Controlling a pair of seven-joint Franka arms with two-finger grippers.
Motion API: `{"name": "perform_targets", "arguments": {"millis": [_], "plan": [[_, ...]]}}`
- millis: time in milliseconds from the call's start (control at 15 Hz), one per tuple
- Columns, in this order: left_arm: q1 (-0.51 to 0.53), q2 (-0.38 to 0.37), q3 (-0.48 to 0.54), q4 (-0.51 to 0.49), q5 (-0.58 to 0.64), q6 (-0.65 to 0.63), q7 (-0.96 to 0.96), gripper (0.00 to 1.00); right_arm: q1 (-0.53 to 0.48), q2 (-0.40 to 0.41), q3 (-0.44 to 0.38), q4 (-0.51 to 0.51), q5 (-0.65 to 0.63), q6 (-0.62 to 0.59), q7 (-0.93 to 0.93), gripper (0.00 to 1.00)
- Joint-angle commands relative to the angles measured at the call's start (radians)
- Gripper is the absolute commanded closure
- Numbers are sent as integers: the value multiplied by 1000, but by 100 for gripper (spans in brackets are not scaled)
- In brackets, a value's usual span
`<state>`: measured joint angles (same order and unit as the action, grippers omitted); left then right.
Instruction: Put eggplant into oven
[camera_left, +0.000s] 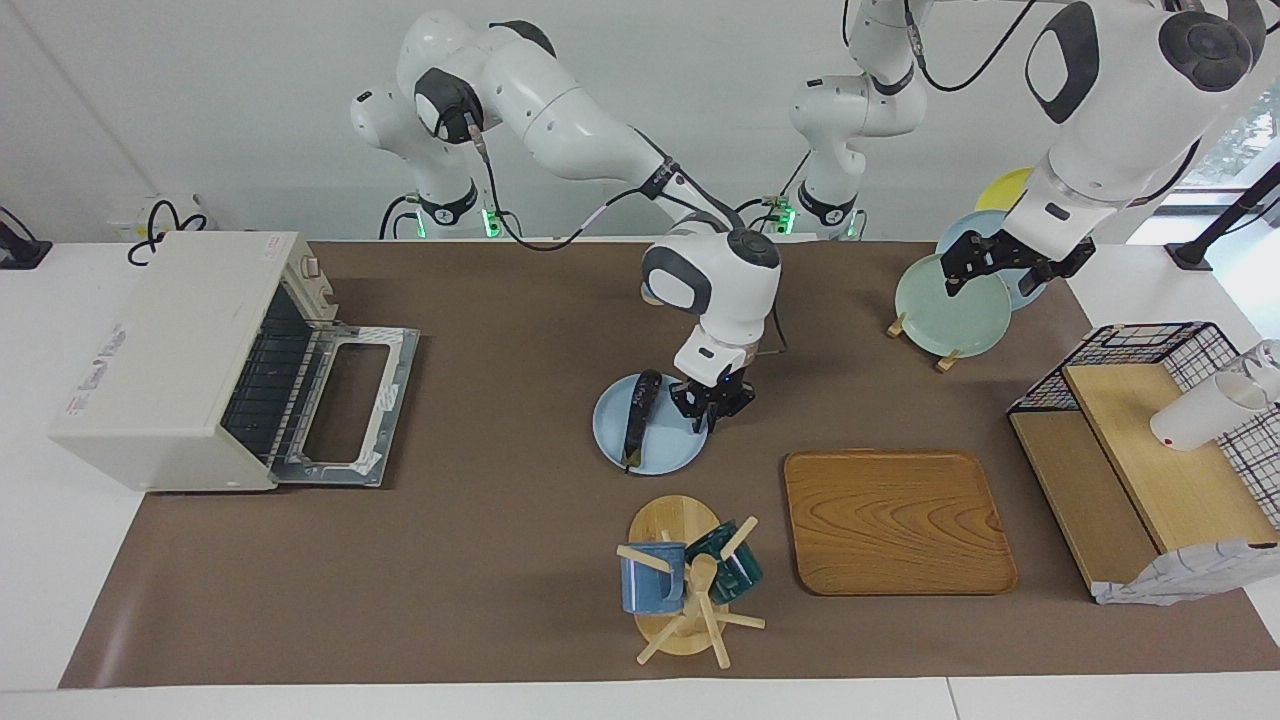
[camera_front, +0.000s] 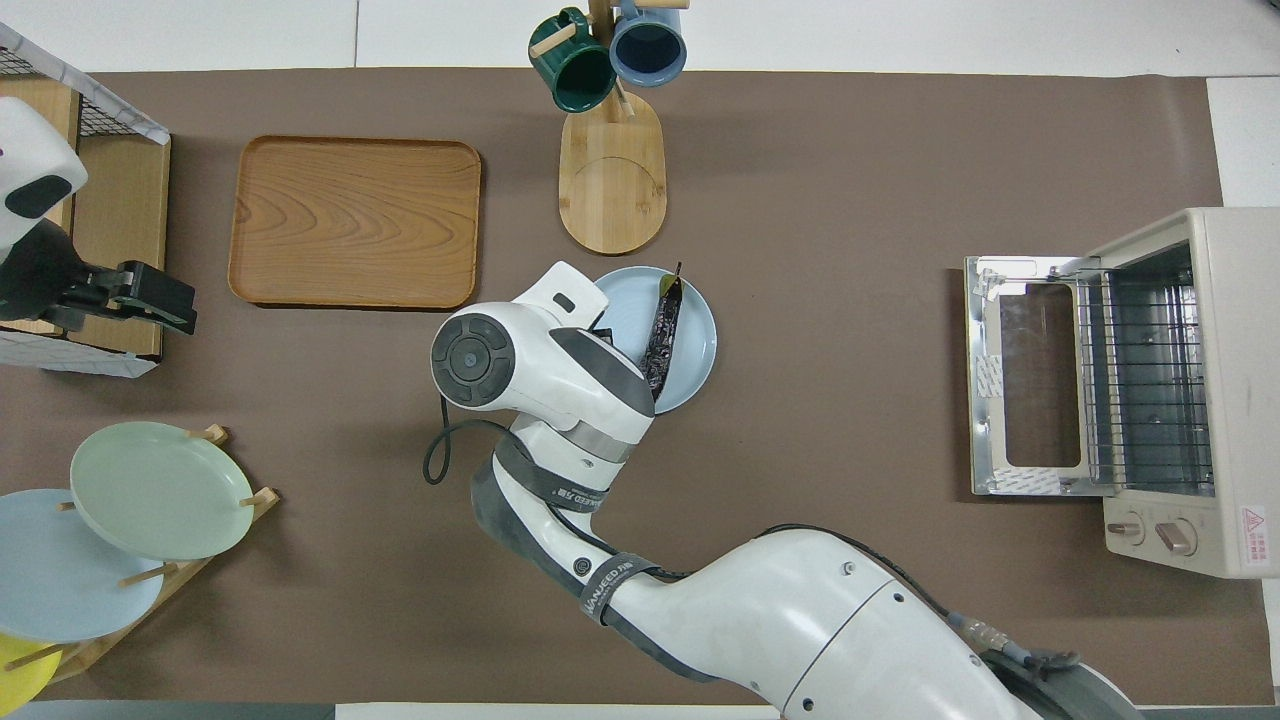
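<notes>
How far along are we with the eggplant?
Done: the oven door is down and its rack is exposed. In hand: the right tool is shut on the rim of the blue plate, where the eggplant lies ungrasped. The left tool waits open up near the wooden tray. Left: getting the eggplant into the oven.

right claw (camera_left: 712, 408): low, fingertips together | left claw (camera_left: 1010, 266): raised, spread wide
</notes>
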<state>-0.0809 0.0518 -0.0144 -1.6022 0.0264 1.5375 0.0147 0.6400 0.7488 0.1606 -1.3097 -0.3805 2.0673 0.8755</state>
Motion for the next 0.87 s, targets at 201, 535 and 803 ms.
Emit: {"name": "perform_targets", "arguments": {"millis": [201,535,803], "plan": [[3,-87,-7,-85,17,105,16,0,-55,-144,5,-49,-61,-272,-91,100],[13,-87,-13,1,23,-48,19,0,-201,-362,7,-328,-60,-251,-84,100],[90,-87,-68,13,29,-56,137,0,-458,-609,8,-670,-49,-63,-211,100]]}}
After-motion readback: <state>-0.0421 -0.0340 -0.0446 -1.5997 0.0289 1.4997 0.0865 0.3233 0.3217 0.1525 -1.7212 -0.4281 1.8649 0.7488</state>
